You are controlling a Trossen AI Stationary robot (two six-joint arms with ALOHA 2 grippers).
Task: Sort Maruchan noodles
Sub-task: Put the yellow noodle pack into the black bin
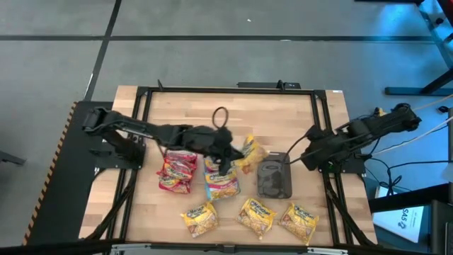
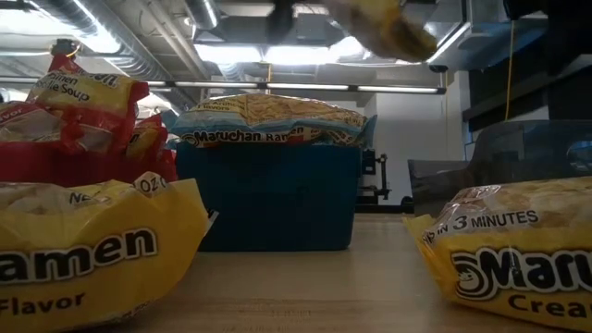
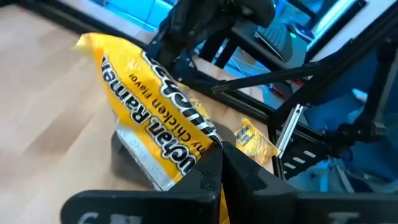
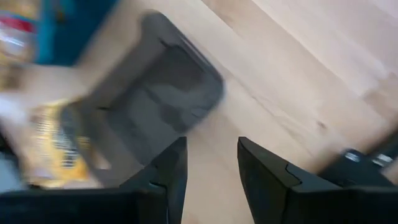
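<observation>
- The left tool (image 1: 233, 157) is closed on the edge of a yellow chicken packet (image 3: 152, 124) and holds it above the middle of the table (image 1: 184, 106), between the blue-edged stack and the dark grey tray (image 1: 274, 177).
- The right tool (image 4: 211, 168) stands part open with nothing between its fingers, over the table just beside the grey tray on the right side.
- The held packet hangs tilted from the pinch, so I judge it light, with a stiff noodle block inside a thin, slick, crinkly wrapper.
- The block would likely crack if squeezed across its face; the flat sealed seam at an end looks the safer place to grip, as the left tool does now.
- The wrapper may slide in the grip if swung quickly.
- The held packet is bright yellow, with dark lettering reading "Chicken Flavor" and a pale patch near its lower end.
- Red packets (image 1: 177, 172) lie piled on a red tray at the left; blue-edged packets (image 1: 221, 180) sit on a teal tray (image 2: 264, 199) next to them.
- Three more yellow packets (image 1: 256, 214) lie in a row along the near edge of the table, apart from one another.
</observation>
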